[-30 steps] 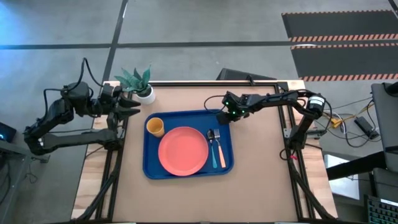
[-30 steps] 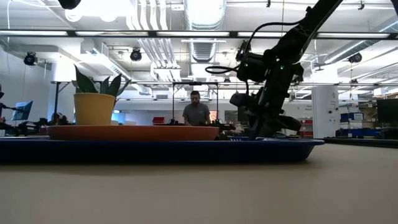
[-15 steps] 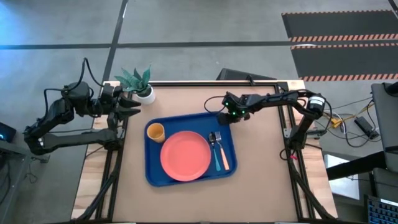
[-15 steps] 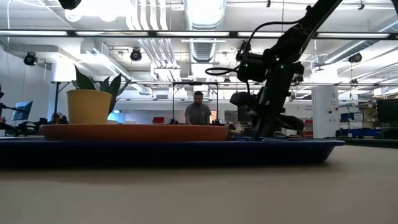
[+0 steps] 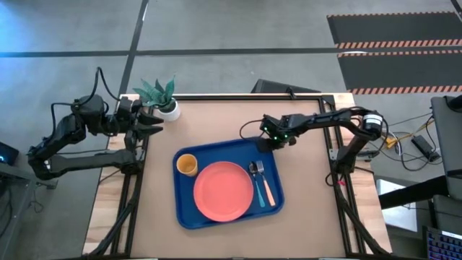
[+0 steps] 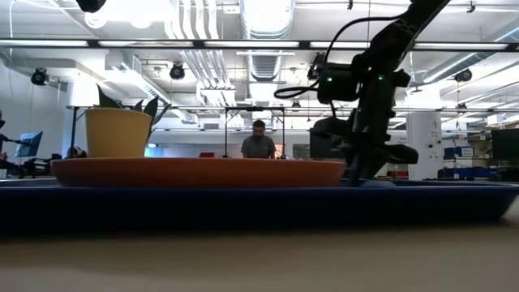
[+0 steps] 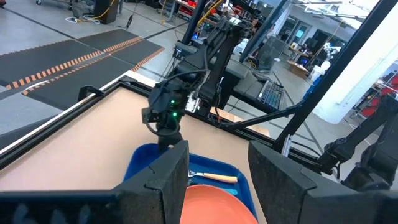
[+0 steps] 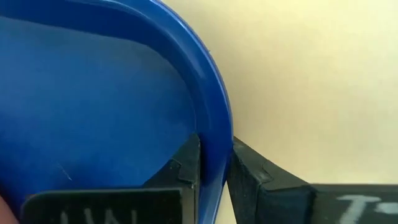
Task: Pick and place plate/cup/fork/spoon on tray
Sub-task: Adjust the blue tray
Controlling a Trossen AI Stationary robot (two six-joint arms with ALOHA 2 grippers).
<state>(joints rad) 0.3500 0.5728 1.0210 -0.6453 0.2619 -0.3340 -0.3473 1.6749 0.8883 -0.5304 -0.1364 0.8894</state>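
The blue tray [image 5: 189,206] lies on the table and carries the coral-pink plate [image 5: 223,190], the orange-yellow cup [image 5: 188,165], the blue-handled spoon [image 5: 256,180] and the orange-handled fork [image 5: 266,186]. My right gripper [image 5: 264,144] is shut on the tray's far right corner. In the low view the tray [image 6: 243,207], plate [image 6: 195,172] and cup [image 6: 117,134] stand close to the camera, with my right gripper [image 6: 361,174] behind them. My left gripper [image 5: 155,121] is open and empty at the table's far left, beside the plant pot. My right gripper pinches the tray's raised rim [image 8: 214,155] at its far right corner, one finger [image 8: 186,165] inside the tray and the other finger [image 8: 255,177] outside it. The fingers come from above, pointing down. The tray's bottom lies flat on the table.
A white pot with a green plant [image 5: 162,97] stands at the table's far left corner. Bare table lies to the right of the tray and in front of it. A person [image 6: 258,146] stands in the room far behind the table.
My right gripper has gone toward the table's near edge and a little to the right, keeping hold of the tray's corner. The tray has slid along the table with it, turning slightly, with the plate, cup, spoon and fork riding on it.
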